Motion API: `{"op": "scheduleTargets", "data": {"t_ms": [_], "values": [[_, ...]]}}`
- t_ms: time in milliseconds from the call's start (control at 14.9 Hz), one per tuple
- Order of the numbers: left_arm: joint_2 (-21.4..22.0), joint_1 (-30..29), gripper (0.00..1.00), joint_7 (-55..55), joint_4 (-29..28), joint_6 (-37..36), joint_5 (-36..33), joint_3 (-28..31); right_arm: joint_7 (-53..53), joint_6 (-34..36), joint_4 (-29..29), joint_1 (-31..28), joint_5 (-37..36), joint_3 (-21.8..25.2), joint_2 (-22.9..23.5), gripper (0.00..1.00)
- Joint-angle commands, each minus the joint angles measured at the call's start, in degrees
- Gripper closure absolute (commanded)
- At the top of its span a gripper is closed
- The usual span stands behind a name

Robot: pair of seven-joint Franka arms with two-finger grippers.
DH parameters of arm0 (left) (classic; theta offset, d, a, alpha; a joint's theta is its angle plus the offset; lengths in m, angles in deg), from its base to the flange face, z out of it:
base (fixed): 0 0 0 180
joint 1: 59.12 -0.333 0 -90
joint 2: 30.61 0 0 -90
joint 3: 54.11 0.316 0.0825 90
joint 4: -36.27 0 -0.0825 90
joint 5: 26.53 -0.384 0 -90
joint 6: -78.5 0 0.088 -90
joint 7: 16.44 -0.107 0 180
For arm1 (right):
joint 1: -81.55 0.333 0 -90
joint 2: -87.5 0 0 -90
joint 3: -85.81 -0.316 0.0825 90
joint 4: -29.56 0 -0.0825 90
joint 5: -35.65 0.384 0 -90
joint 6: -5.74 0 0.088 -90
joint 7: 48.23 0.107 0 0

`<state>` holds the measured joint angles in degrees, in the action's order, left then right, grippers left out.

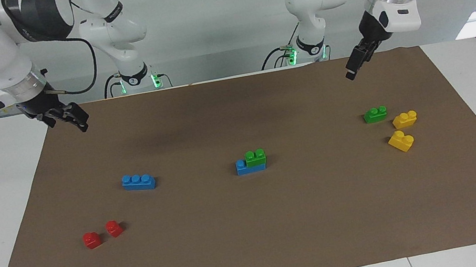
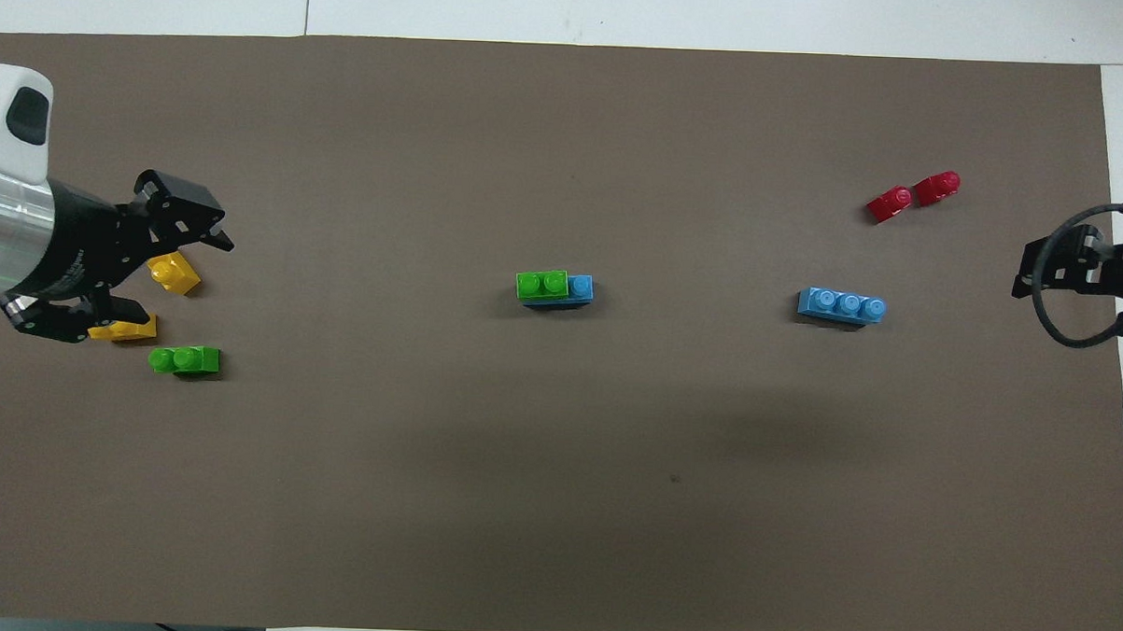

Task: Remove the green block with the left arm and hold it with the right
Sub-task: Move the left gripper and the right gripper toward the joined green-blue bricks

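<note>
The green block (image 1: 255, 157) (image 2: 542, 284) sits pressed onto one end of a blue brick (image 1: 244, 168) (image 2: 581, 287) in the middle of the brown mat. Neither gripper touches it. My left gripper (image 1: 351, 73) (image 2: 175, 279) hangs open and empty in the air over the left arm's end of the mat. In the overhead view it partly covers the yellow bricks there. My right gripper (image 1: 80, 123) (image 2: 1025, 271), with a looped wire, is open and empty above the mat's edge at the right arm's end.
A second, loose green block (image 1: 375, 114) (image 2: 184, 359) and two yellow bricks (image 1: 405, 119) (image 1: 401, 141) lie at the left arm's end. Toward the right arm's end lie a blue three-stud brick (image 1: 138, 181) (image 2: 840, 307) and two red blocks (image 1: 92, 239) (image 1: 114, 228).
</note>
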<state>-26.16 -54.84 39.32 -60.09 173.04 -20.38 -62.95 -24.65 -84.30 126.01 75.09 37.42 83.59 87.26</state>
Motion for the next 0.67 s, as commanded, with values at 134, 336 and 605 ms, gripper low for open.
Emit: {"op": "scheduleTargets", "data": {"t_ms": [134,336,605], "values": [[3.3,7.9,0.0,29.4,-8.1,10.5,0.7,0.8,25.2,-2.7,1.8,-2.3,12.4,-0.4,3.1,0.02],[2.6,12.1,0.0,42.4,-10.1,14.4,0.7,0.8,32.7,-5.9,4.1,-2.1,19.0,-0.4,5.3,0.02],[2.1,15.3,0.0,52.1,-12.4,18.7,0.6,0.8,39.8,-12.5,9.6,-0.1,29.9,-0.5,6.7,0.02]]}}
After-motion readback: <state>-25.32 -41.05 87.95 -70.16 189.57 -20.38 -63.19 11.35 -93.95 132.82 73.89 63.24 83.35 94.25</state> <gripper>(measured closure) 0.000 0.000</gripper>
